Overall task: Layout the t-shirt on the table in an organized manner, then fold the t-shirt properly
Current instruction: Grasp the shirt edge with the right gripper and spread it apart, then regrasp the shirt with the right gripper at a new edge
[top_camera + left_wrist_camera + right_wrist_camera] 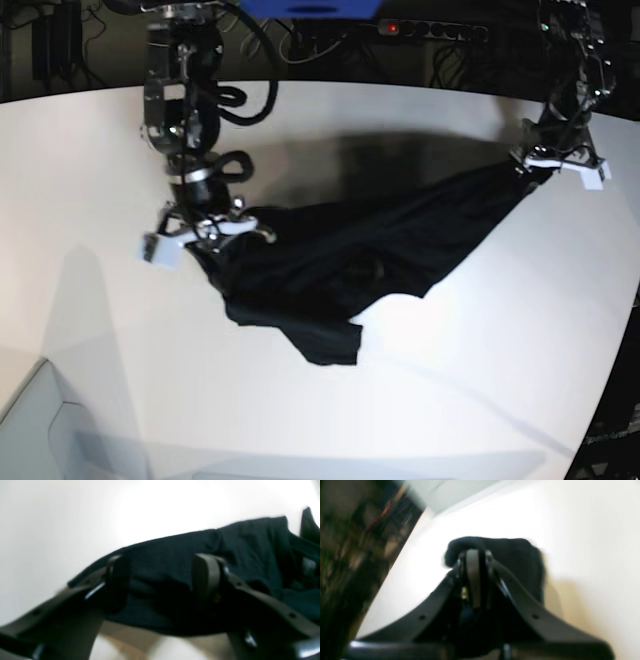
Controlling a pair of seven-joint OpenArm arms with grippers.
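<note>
In the base view, going left to right, the right gripper comes first, its fingers pressed together on a bunched edge of the t-shirt; the right wrist view confirms it, the pads closed flat with a wad of black cloth pushed up behind them. From there the shirt stretches as a dark, sagging sheet across the table, its lower part drooping to a loose corner that rests on the white top, and it lies on the table at the far right, where the left gripper is above its other end. In the left wrist view that gripper's fingers stand spread apart with fabric lying between and below them, so I judge it is not pinching the cloth, though blur leaves some doubt. The main risk follows from this: if the left side has no real hold, that end could slide along the table into a heap, undoing the spread. A second risk is that the right gripper's bunched grab takes several layers at once, so pulling would twist the shirt rather than flatten it. The dragging lower corner could also fold under. By count: one t-shirt, one table, two grippers.
</note>
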